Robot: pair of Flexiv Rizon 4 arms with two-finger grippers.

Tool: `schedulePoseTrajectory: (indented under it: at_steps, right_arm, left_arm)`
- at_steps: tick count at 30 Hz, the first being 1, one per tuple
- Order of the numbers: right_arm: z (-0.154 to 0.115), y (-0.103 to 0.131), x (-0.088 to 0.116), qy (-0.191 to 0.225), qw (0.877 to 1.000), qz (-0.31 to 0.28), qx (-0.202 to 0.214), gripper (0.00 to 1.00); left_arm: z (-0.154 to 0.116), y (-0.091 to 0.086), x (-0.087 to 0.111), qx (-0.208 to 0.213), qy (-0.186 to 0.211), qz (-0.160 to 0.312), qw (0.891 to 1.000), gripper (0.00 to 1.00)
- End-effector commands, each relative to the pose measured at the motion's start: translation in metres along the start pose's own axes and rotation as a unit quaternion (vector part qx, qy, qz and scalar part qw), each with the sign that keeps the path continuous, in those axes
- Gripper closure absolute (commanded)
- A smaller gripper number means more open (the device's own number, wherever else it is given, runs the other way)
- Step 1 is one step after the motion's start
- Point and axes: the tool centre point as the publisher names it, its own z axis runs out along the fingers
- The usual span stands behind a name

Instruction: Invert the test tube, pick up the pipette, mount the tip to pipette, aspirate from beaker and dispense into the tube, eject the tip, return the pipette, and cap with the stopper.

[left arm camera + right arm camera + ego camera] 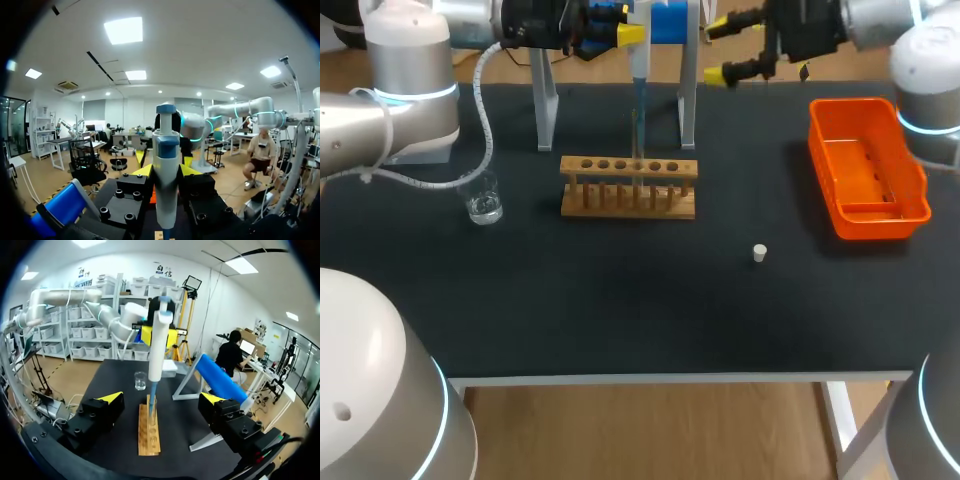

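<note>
My left gripper (620, 33) is shut on the white and blue pipette (638, 62), holding it upright above the wooden rack (628, 188). The pipette's tip (640, 115) points down into a test tube (638, 180) standing in a middle hole of the rack. In the left wrist view the pipette (166, 165) stands between that gripper's (166, 172) yellow fingertips. My right gripper (718, 48) hangs open and empty at the back, right of the pipette. In the right wrist view this gripper (162, 399) faces the pipette (157, 347) and rack (149, 432). The beaker (483, 200) stands left of the rack, the white stopper (759, 253) front right.
An orange bin (868, 168) sits at the right side of the table. The white-legged pipette stand (688, 95) with a blue top rises just behind the rack. The black table surface (620, 300) stretches in front of the rack.
</note>
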Motion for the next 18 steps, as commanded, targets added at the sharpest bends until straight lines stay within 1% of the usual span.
schedulePoseTrajectory:
  at_steps: [1, 4, 9, 11, 13, 14, 16, 18]
  right_arm:
    - [-0.035, 0.022, 0.009, -0.013, 1.0, 0.004, -0.004, 0.0]
    - [-0.045, 0.04, 0.009, -0.027, 1.0, 0.005, -0.01, 0.0]
    - [-0.053, 0.07, 0.01, -0.051, 0.999, 0.009, -0.012, 0.0]
    - [-0.053, 0.081, 0.011, -0.06, 0.998, 0.012, -0.007, 0.0]
    - [-0.052, 0.091, 0.014, -0.057, 0.998, 0.004, -0.016, 0.0]
    - [-0.05, 0.096, 0.014, -0.06, 0.998, 0.002, -0.01, 0.0]
    - [-0.046, 0.104, 0.015, -0.054, 0.998, -0.002, -0.017, 0.0]
    - [-0.041, 0.11, 0.012, -0.053, 0.999, 0.001, -0.013, 0.0]
  left_arm:
    - [0.0, 0.0, -0.001, 0.0, 0.001, 0.0, 1.0, 1.0]
    - [0.0, 0.0, -0.001, 0.0, 0.001, 0.0, 1.0, 1.0]
    - [0.0, 0.0, -0.001, 0.0, 0.001, 0.0, 1.0, 1.0]
    - [0.0, 0.0, -0.001, 0.0, 0.001, 0.0, 1.0, 1.0]
    - [0.0, 0.0, -0.001, 0.0, 0.001, 0.0, 1.0, 1.0]
    - [0.0, 0.0, -0.001, 0.0, 0.001, 0.0, 1.0, 1.0]
    - [0.0, 0.0, -0.001, 0.0, 0.001, 0.0, 1.0, 1.0]
    - [0.0, 0.0, -0.001, 0.0, 0.001, 0.0, 1.0, 1.0]
